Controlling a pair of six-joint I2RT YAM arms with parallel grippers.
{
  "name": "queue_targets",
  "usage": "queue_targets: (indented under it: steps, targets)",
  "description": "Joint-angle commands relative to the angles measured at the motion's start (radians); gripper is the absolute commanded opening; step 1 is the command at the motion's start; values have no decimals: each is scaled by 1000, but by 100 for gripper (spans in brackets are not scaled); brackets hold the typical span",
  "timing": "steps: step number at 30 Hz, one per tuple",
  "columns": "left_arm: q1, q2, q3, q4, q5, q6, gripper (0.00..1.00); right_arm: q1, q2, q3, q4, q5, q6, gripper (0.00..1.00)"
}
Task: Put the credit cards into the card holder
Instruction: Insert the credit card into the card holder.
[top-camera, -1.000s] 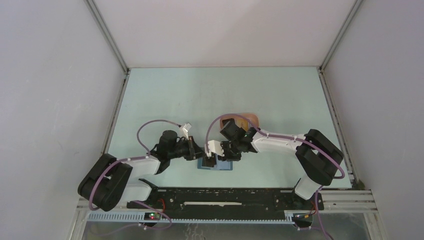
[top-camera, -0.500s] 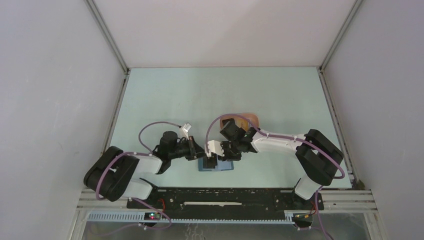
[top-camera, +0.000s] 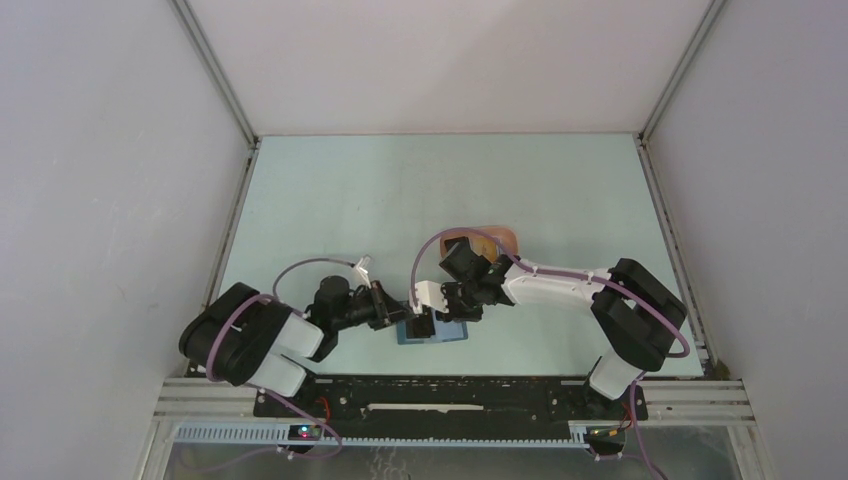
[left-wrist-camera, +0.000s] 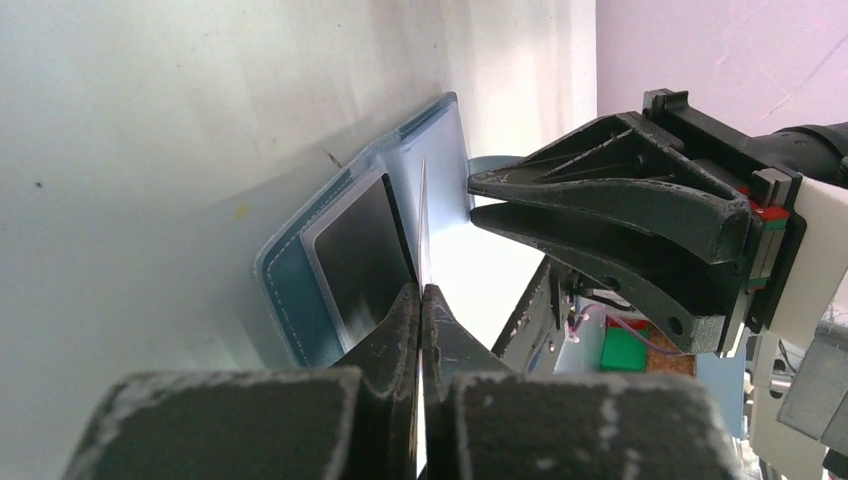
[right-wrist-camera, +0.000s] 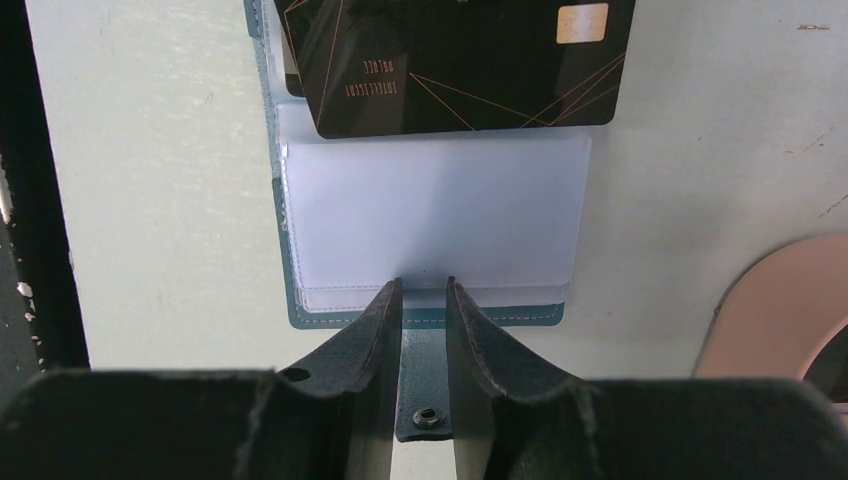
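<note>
The blue card holder (top-camera: 450, 334) lies open on the table near the arms' bases. In the right wrist view its white inner sleeves (right-wrist-camera: 430, 215) face up. A black credit card (right-wrist-camera: 460, 60) with a gold chip is held over its far half. My left gripper (left-wrist-camera: 421, 288) is shut on a thin credit card (left-wrist-camera: 422, 220), seen edge-on, which reaches to the card holder (left-wrist-camera: 295, 295). That is the black card. My right gripper (right-wrist-camera: 421, 285) is open a little, with its tips on the holder's near edge, astride the snap tab (right-wrist-camera: 425, 390).
A salmon-pink oval tray (top-camera: 495, 238) sits just behind the right wrist and shows at the right edge of the right wrist view (right-wrist-camera: 780, 310). The two grippers (top-camera: 412, 318) nearly meet over the holder. Grey walls enclose the pale green table (top-camera: 440, 190).
The left arm has swung its shoulder toward the middle, and its wrist has dropped lower and nearer the card holder. The right arm and the holder have not moved.
</note>
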Motion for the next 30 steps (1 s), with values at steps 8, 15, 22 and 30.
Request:
queue_targets:
  steps: [8,15,22,30]
  targets:
    - [-32,117,-77,345,-98,-130,0,13,24,30,-21,30,1,31]
    - [-92,219,-78,483,-181,-180,0,14,23,30,-22,32,5,31]
    - [-98,179,-112,457,-204,-174,0,15,20,29,-22,30,8,33]
    - [-115,225,-131,454,-164,-226,0,18,18,35,-24,30,19,36]
